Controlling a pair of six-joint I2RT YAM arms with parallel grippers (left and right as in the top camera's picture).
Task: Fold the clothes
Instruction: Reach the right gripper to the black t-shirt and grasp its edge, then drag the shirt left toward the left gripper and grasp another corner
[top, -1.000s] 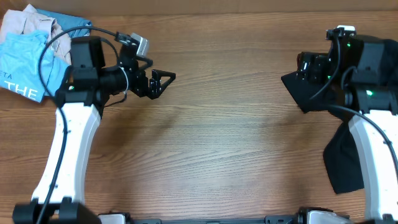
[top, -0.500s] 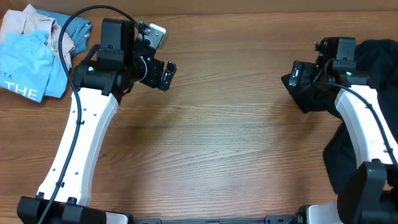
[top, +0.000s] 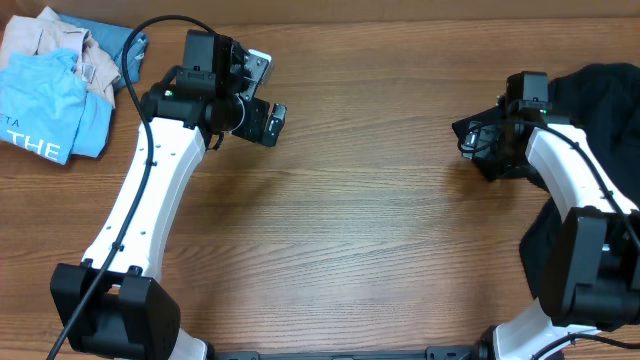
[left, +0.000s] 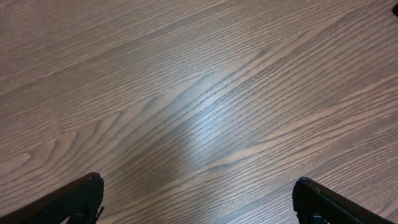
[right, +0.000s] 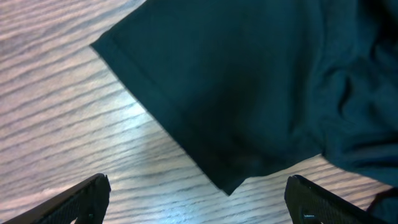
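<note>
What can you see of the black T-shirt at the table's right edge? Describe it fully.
The black T-shirt is plain, soft, matte fabric, crumpled in a heap at the right of the wooden table. A flat hemmed corner, likely a sleeve, points left. The right gripper hovers open over that corner, not gripping it.

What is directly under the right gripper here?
A hemmed corner of the black T-shirt lies on the wooden table below the open right gripper, not yet gripped. Whatever the fabric covers cannot be seen.
</note>
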